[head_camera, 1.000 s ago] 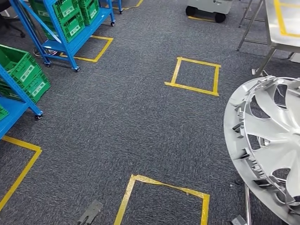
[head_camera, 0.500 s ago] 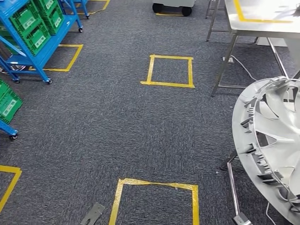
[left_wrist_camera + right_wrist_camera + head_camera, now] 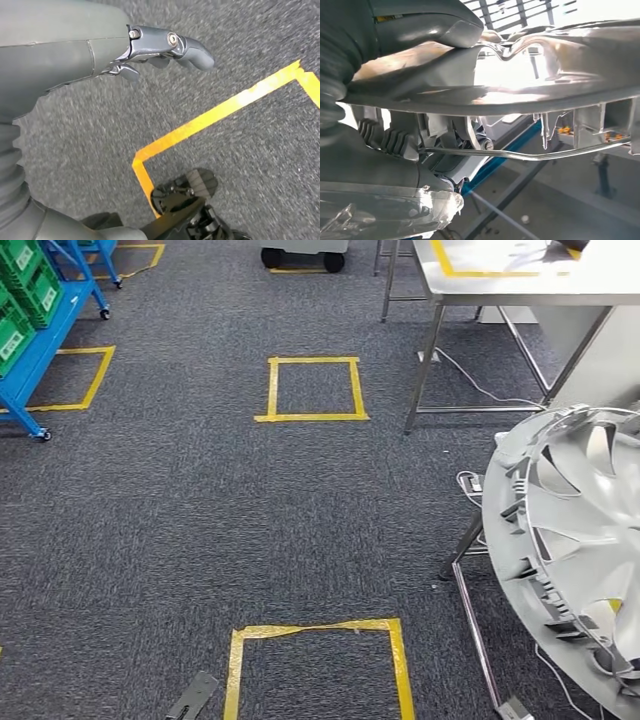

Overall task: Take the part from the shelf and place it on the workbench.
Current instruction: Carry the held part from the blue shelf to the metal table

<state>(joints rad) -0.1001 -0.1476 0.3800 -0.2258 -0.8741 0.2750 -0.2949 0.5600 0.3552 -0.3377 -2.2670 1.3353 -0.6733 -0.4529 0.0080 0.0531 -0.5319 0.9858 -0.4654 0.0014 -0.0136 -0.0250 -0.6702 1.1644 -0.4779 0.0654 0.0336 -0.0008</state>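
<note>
My right hand (image 3: 414,65) is grasping the wheel cover (image 3: 581,540): in the right wrist view my thick grey thumb (image 3: 433,25) is pressing on one face of the silver rim while the rest of the hand is lying against the other face, with a thin wire ring (image 3: 531,156) running along the rim's clips. In the head view that wheel cover is sitting at about four o'clock, its ribbed back and curved spokes turned toward me, tilted on edge and cut off by the picture's border. My left hand (image 3: 151,47) is holding nothing; its dark fingers (image 3: 192,50) are reaching out nearly straight and slightly bent over the grey carpet (image 3: 189,510), above a corner of yellow tape (image 3: 211,117). Farther out, a taped yellow square (image 3: 317,665) is lying on the carpet at six o'clock, and a second taped square (image 3: 312,388) at twelve o'clock. The steel workbench (image 3: 528,280) is standing at one o'clock, its top edged with yellow tape and its legs planted on the carpet, with a white cable (image 3: 483,390) trailing beneath it. A blue shelf (image 3: 38,360) with green crates (image 3: 23,290) is standing at ten o'clock, well apart from the wheel cover.
</note>
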